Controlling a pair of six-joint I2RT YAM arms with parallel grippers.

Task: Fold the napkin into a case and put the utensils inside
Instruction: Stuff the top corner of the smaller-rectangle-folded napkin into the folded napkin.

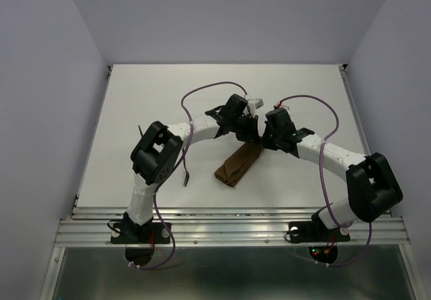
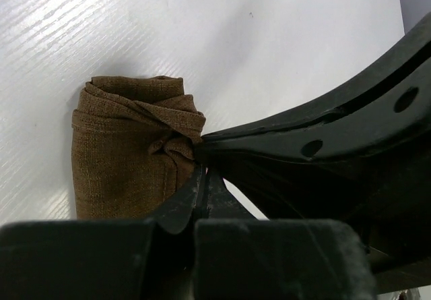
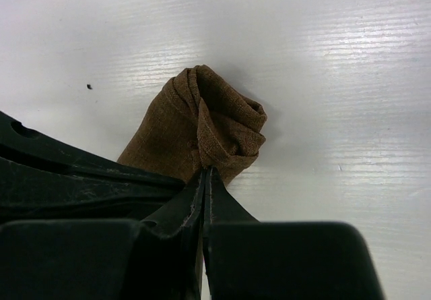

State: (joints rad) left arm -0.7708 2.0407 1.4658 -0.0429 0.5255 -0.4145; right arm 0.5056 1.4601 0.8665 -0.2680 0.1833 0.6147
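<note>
The napkin is dark brown cloth folded into a narrow strip, lying at the table's middle. Its far end is bunched and lifted. My left gripper is shut on that end from the left, and the left wrist view shows its tips pinching a fold of the napkin. My right gripper is shut on the same end from the right, its tips pinching the napkin. One thin dark utensil lies left of the napkin, by the left arm. A second thin dark piece shows at the left arm's elbow.
The two grippers nearly touch. The right gripper's black body fills the right of the left wrist view, and the left gripper's body fills the lower left of the right wrist view. Purple cables loop over both arms. The table is white.
</note>
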